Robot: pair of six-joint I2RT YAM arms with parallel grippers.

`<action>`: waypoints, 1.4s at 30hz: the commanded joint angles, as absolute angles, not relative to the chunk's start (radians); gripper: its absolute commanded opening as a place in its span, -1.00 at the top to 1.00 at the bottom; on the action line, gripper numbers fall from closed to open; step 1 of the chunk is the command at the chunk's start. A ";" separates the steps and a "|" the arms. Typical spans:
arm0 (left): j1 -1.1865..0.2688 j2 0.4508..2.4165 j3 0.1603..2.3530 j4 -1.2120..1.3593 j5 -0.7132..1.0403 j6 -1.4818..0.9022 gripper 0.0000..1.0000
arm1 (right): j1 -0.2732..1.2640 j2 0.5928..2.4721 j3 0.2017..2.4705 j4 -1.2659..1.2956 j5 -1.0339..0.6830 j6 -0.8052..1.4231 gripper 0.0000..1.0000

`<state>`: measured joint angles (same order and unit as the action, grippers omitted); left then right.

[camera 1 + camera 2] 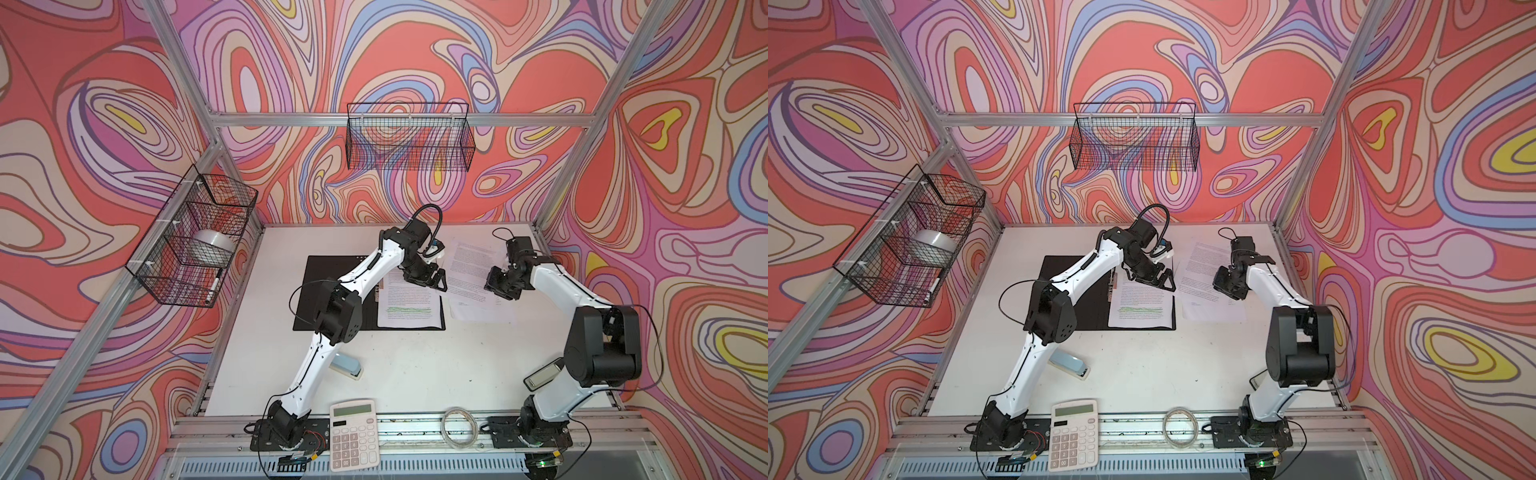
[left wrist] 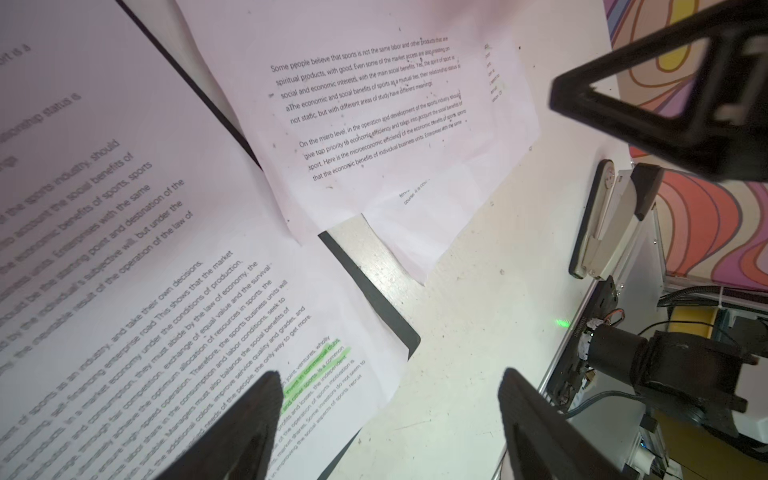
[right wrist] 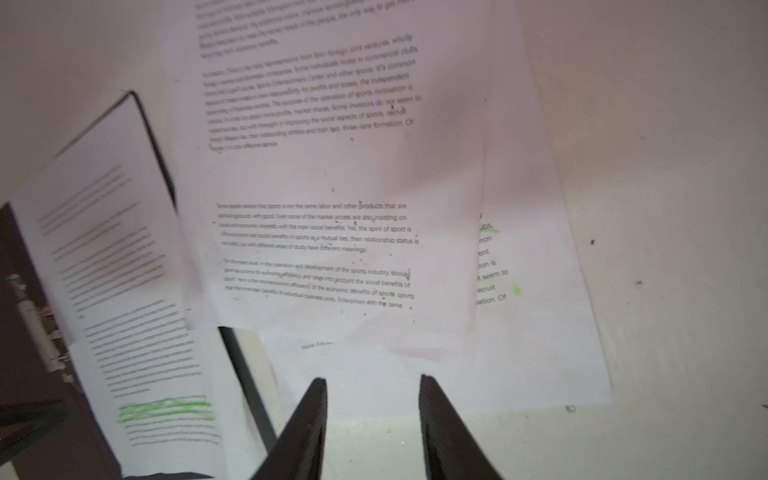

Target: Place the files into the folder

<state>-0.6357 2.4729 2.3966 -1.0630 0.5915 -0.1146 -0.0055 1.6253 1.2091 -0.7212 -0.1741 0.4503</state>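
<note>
The folder (image 1: 318,272) (image 1: 1054,274) lies open on the table, black inside up. One of the files, a sheet (image 1: 409,307) (image 2: 166,270) with green highlighted lines, rests on its right half. More files (image 1: 473,266) (image 3: 332,187) lie overlapped on the table just right of the folder, one corner lapping over the folder's edge (image 2: 370,291). My left gripper (image 1: 441,286) (image 2: 390,376) hovers open over the folder's right edge, nothing between its fingers. My right gripper (image 1: 493,286) (image 3: 374,378) is open above the near edge of the loose sheets, holding nothing.
A pale blue stapler (image 1: 347,365) lies under the left arm. A white calculator (image 1: 353,434) and a wire coil (image 1: 457,422) sit on the front rail. A dark-rimmed device (image 1: 542,374) lies by the right arm. Wire baskets (image 1: 409,137) (image 1: 195,237) hang on the walls.
</note>
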 commanded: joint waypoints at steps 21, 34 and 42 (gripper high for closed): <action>-0.643 2.655 2.474 -0.821 0.538 -0.244 -0.26 | 0.000 1.247 0.890 -0.621 -0.388 0.548 0.33; -0.650 2.697 2.497 -0.816 0.528 -0.236 -0.11 | 0.000 1.224 0.890 -0.648 -0.373 0.528 0.34; -0.650 2.695 2.496 -0.816 0.538 -0.233 0.19 | 0.000 1.230 0.893 -0.642 -0.374 0.531 0.35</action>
